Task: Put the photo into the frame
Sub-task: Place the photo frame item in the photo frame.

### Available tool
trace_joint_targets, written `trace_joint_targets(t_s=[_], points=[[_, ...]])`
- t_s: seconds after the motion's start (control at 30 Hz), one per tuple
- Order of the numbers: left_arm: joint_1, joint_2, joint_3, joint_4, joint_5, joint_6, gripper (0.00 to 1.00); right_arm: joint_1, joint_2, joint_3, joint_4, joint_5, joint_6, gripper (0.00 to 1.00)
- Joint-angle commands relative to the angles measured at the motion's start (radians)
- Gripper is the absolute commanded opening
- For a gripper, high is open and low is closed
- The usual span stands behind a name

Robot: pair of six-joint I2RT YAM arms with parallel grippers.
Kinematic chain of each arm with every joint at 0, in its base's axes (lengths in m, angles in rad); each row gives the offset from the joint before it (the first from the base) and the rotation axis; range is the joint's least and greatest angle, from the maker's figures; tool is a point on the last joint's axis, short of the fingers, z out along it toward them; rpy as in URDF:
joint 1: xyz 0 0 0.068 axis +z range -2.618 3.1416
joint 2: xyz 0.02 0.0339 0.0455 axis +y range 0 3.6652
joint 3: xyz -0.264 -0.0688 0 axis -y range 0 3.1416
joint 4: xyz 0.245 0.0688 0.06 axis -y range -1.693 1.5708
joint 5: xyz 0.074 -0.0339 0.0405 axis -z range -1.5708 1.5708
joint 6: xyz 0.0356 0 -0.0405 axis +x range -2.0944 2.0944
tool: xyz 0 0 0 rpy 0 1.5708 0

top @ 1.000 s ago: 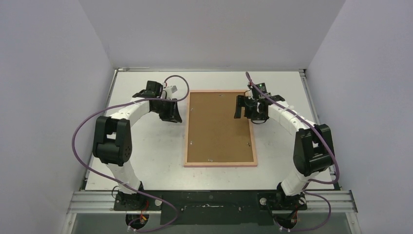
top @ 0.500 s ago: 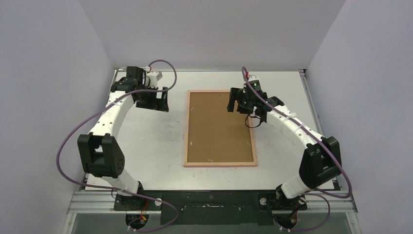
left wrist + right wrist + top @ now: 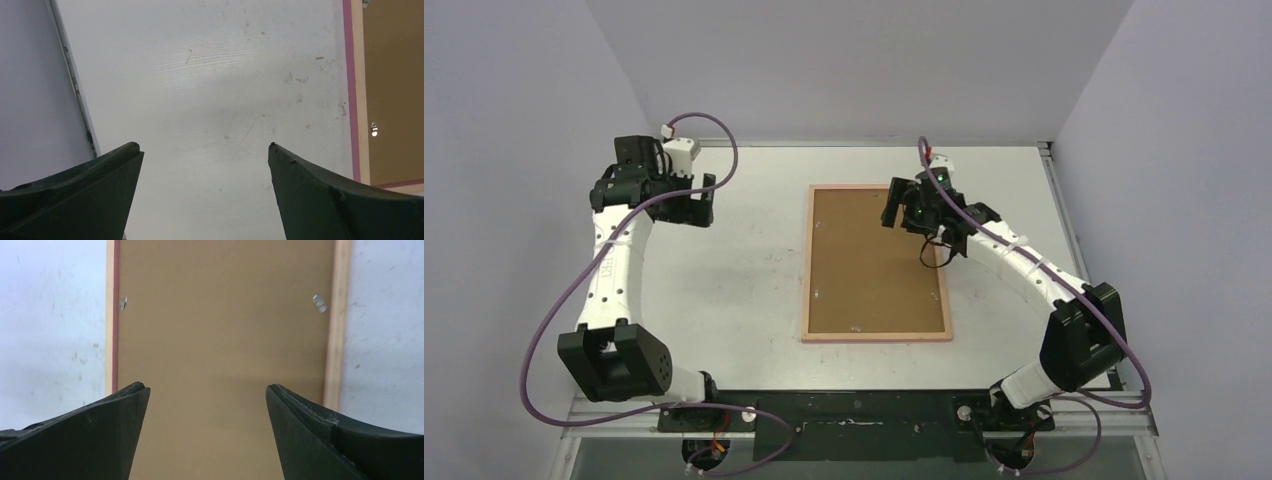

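The frame (image 3: 807, 262) lies flat on the table (image 3: 734, 280), back upward. It is a long rectangle of thin, pale wood-coloured rails with square corners, and a strip of pink shows along the outer edge. Filling it is a plain brown backing board (image 3: 874, 265), matt and even like hardboard, with small silvery metal tabs (image 3: 318, 302) sitting just inside the rails. My right jaws hang spread wide and empty over the far end of that board, and in the wrist view one long rail runs outside each fingertip. My left jaws are also fully spread with nothing between them, above bare table, and the frame lies well off to their right, so only its pink-edged rail and a sliver of brown show at that side of the wrist view. The fingers (image 3: 320, 200) are dull black wedges with slightly rough tips. The tabletop is white, faintly glossy and flecked with small scuffs.
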Motion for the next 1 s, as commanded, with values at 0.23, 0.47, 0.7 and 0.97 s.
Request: trace_joint_targets(t_s=[0.23, 0.47, 0.7, 0.97], points=[[0.002, 0.009, 0.036, -0.08, 0.137, 0.263, 0.96, 0.047, -0.146, -0.034, 0.026, 0.153, -0.032, 0.9], [-0.104, -0.048, -0.001, -0.019, 0.098, 0.47, 0.96, 0.04, -0.106, 0.02, -0.014, 0.123, -0.007, 0.9], [-0.216, -0.027, -0.06, 0.007, 0.174, 0.303, 0.96, 0.209, 0.008, 0.062, -0.028, 0.243, 0.033, 0.9], [-0.245, 0.177, -0.064, 0.07, 0.384, -0.088, 0.96, 0.275, 0.066, 0.083, 0.001, 0.232, 0.02, 0.97]])
